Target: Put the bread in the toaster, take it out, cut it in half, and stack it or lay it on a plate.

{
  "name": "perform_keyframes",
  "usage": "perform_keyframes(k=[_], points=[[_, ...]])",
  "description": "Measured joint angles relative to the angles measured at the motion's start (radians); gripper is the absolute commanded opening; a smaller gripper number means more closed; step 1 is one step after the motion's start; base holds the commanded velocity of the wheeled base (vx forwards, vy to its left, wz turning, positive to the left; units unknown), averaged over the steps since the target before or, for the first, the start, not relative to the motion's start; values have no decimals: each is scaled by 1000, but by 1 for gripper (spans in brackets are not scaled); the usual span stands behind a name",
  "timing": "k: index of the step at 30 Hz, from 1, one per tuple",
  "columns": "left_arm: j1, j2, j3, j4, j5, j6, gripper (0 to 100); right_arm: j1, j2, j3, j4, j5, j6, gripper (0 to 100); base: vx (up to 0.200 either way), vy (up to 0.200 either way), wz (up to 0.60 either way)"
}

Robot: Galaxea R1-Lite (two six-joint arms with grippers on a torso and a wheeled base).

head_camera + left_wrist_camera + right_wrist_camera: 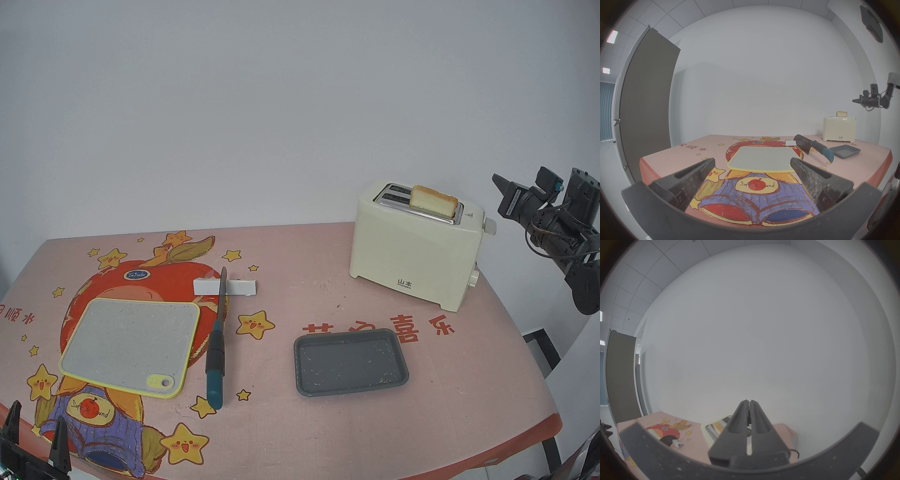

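Table (500,375); bread (433,201) in toaster (412,256); both empty: right gripper (749,402) closed, left gripper (752,161) wide.

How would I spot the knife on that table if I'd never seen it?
Find the pink table with the apple picture. Beside its grey cutting board lies the knife, blade across a small white block. It alone is long, thin and teal-handled.

Red characters (376,327) on tablecloth (481,381); logo (405,283) on toaster (431,250)
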Motion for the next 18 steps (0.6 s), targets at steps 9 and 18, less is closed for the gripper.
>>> perform_keyframes(k=[9, 18], points=[[0, 0, 0, 0, 0, 0, 100, -6, -48, 13, 207, 0, -4, 0, 0, 0, 0], [0, 0, 0, 0, 0, 0, 100, -15, -112, 13, 294, 1, -21, 0, 0, 0, 0]])
